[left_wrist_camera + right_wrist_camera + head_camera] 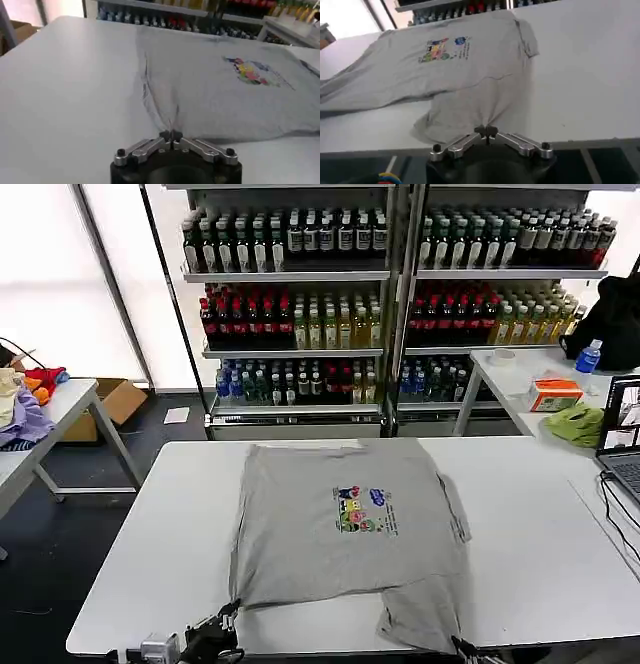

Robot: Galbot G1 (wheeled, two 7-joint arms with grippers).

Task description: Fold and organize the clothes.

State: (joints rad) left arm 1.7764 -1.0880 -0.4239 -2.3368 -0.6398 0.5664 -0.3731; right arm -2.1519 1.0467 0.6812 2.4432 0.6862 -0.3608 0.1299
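A: Containers? A cardboard box [118, 402] sits open on the floor beyond the left side table; contents not legible. Shelves [390, 304] behind hold rows of bottles.

B: Task item: grey shirt [345, 529] lies flat in the middle of the white counter [150, 534], chest print up. Its near hem reaches toward the counter's near edge; a flap at the near right corner hangs lower than the rest.

A: Left gripper [171, 136]: jaws pressed together, pinching a peak of shirt fabric at the near left corner. Creases run up from the pinch.

B: Right gripper [485, 132]: jaws likewise closed, nipping the hanging flap at the near right corner, right at the counter's near edge.

A: Open room: bare counter on both sides of the shirt, wider on the right. A laptop [625, 444] sits at the far right edge, well apart from the shirt.
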